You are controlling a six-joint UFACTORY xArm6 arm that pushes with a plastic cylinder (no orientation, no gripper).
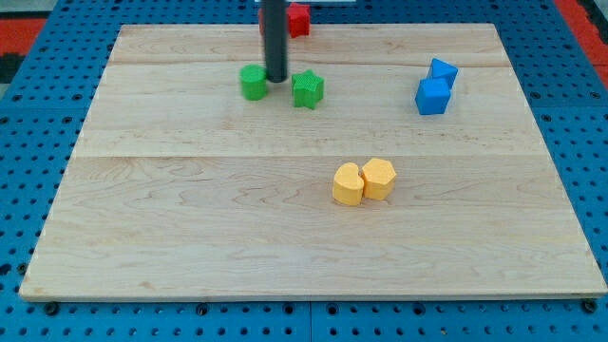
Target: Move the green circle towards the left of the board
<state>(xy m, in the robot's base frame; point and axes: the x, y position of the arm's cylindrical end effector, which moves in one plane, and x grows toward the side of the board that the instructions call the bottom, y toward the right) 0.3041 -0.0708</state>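
Observation:
The green circle lies near the top of the wooden board, left of centre. My tip rests on the board just right of the green circle, between it and the green star. The tip looks close to or touching the circle's right side. The rod rises straight up out of the view's top.
A red block sits at the board's top edge, partly hidden behind the rod. Two blue blocks stand together at the upper right. A yellow heart and a yellow hexagon touch each other right of centre.

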